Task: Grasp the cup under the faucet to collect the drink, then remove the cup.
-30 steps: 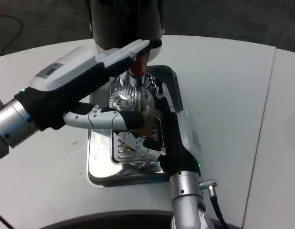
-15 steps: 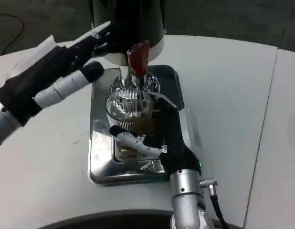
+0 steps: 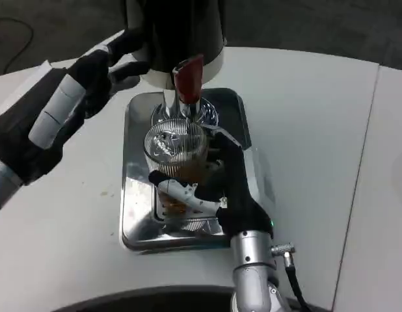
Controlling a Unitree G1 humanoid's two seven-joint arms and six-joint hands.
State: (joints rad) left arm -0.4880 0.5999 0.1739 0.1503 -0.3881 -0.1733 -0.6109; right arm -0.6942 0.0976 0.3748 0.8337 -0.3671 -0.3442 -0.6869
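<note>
A clear ribbed cup (image 3: pixel 175 151) with brown drink in its bottom is held above the steel drip tray (image 3: pixel 137 224) under the faucet with the red handle (image 3: pixel 188 79). My right hand (image 3: pixel 217 188) grips the cup from the near right side, its fingers wrapped around the lower part. My left hand (image 3: pixel 61 114) hovers open to the left of the black dispenser (image 3: pixel 175 29), fingers spread and pointing towards it, touching nothing.
The white table (image 3: pixel 305 130) stretches to the right and left of the tray. A seam in the tabletop (image 3: pixel 360 162) runs down the right side. A black cable (image 3: pixel 293 286) trails from my right wrist.
My left hand has pulled away from the faucet handle, swinging left and back from over the cup. The right hand keeps its hold on the cup, which has stayed in place.
</note>
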